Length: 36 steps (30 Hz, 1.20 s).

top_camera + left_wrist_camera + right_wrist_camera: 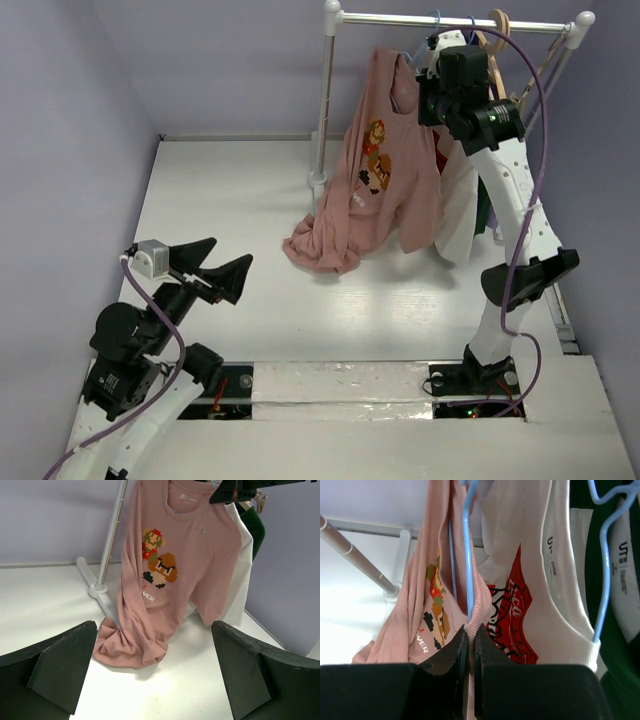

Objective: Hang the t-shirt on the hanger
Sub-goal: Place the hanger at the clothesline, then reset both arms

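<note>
Half done, by look of it. T-shirt (385,180) hangs under rail (450,22), one shoulder up, other side sagging, hem heaped on table (230,190). Hanger (468,545) wire runs down inside neck opening; whether both shoulders seated, cannot tell, probably not. Right gripper (471,645) pinched tight on pink collar edge just below wire. Left gripper (226,256) raised, well apart from shirt, jaws wide, holding nothing. Likely remaining: drape drooping shoulder over hanger, level it, release.

Overhead and both wrist cameras share the t-shirt (385,200).
</note>
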Each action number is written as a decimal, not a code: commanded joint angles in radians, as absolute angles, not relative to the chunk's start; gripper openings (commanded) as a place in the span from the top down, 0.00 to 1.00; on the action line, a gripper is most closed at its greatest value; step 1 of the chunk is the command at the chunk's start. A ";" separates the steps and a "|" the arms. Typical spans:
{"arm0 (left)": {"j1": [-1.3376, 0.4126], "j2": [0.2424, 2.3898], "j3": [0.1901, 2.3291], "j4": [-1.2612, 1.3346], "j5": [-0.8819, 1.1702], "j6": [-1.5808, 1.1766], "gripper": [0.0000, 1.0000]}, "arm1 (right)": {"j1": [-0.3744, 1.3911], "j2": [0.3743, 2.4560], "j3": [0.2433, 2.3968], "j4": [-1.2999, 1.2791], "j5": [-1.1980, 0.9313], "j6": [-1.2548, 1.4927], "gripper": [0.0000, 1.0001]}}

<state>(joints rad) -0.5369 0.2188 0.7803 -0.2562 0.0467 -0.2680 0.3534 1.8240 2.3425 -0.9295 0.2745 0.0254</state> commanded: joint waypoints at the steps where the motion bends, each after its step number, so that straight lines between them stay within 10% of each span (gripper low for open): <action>1: -0.541 0.195 0.752 -0.227 0.028 -0.258 0.01 | 0.337 1.822 2.370 -0.752 0.259 0.012 1.00; 13: -0.541 0.230 0.719 -0.184 0.087 -0.288 0.01 | 0.337 1.724 2.021 -0.551 0.250 0.017 1.00; 25: -0.541 0.250 0.750 -0.181 0.084 -0.325 0.01 | 0.337 1.493 1.865 -0.474 0.269 0.058 0.05; 36: -0.541 0.373 0.877 -0.187 0.034 -0.353 0.01 | 0.337 0.869 1.424 -0.405 0.008 0.281 0.00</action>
